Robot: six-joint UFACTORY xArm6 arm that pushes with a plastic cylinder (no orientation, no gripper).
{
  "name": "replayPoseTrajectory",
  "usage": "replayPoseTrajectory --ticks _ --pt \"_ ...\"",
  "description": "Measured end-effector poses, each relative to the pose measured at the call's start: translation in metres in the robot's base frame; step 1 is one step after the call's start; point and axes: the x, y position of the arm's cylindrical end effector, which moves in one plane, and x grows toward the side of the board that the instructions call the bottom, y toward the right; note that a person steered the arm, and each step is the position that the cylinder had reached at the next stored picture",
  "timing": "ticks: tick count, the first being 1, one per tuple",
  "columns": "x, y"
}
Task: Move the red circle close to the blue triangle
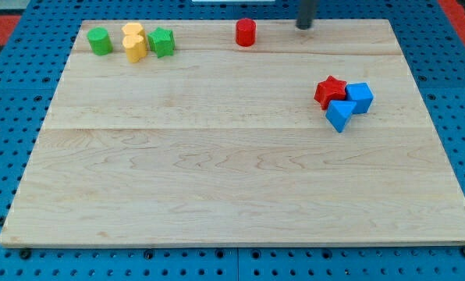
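The red circle (246,33) is a short red cylinder standing near the top edge of the wooden board, a little right of centre. The blue triangle (340,115) lies at the view's right, touching a red star (330,90) and a blue cube (360,97). My tip (304,26) is at the view's top, to the right of the red circle and apart from it, well above the blue triangle.
A green cylinder (101,40), a yellow block (134,42) and a green star-like block (161,41) sit in a row at the top left. The wooden board (217,172) lies on a blue pegboard surface (14,117).
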Motion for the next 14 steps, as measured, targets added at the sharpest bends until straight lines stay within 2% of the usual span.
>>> replayPoseTrajectory --ticks 1,2,3,4,5,6,7,8,9,10,11,12,14 --pt "-0.001 -0.069" --pt "0.043 -0.109" --pt "0.125 -0.078" --pt "0.134 -0.054" --pt "0.075 -0.041" --pt "0.056 -0.124" --pt "0.102 -0.151" --pt "0.158 -0.068" --pt "0.169 -0.041" --pt "0.183 -0.044" --pt "0.199 0.022" --pt "0.19 -0.046" --pt "0.151 -0.069"
